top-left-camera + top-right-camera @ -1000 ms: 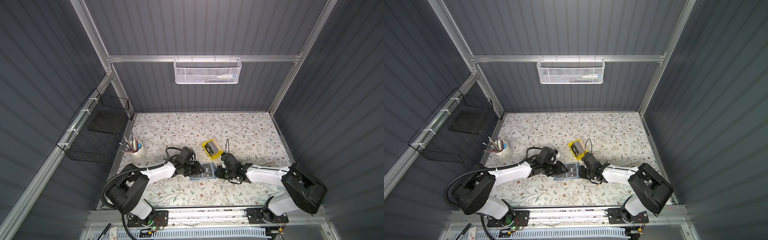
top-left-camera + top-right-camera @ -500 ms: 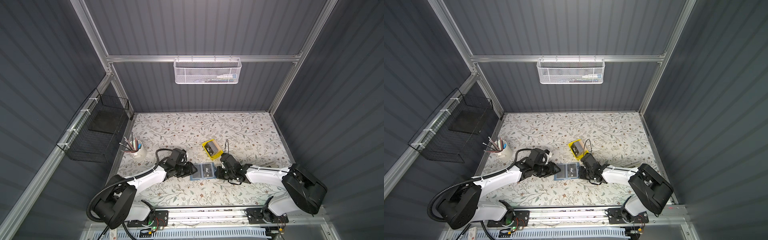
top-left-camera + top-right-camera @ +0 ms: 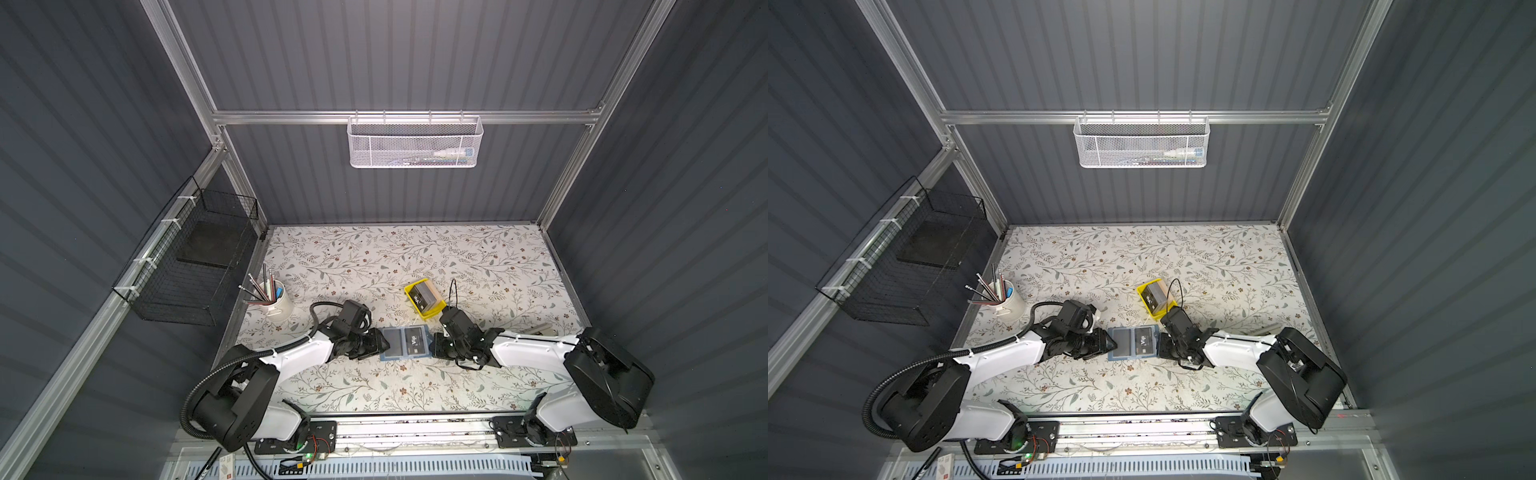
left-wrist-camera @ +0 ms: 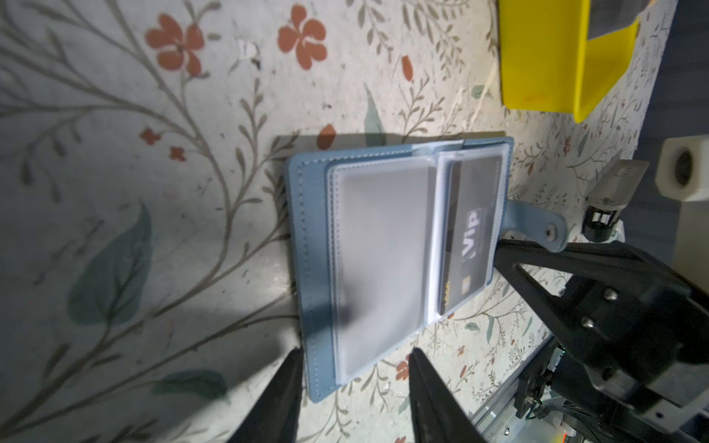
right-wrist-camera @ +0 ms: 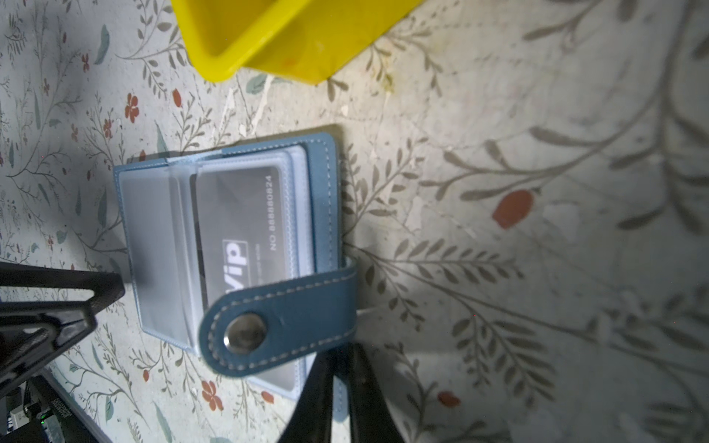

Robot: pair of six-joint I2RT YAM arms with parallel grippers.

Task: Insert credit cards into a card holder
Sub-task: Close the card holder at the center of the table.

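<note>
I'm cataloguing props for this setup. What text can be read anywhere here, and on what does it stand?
"Vip": on the sleeved card, in the holder.
"NO.888880824": along that card's edge, as best it reads.
Small line beside "Vip": too blurred to read.
White lettering on the tray card, in the tray: too small to read.

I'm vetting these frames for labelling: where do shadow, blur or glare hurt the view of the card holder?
Left wrist view: shadow darkens a corner of the card holder, its empty sleeve hazy. Right wrist view: the card reads clearly through its sleeve; table beyond soft. Both top views: evenly lit, holder small.
</note>
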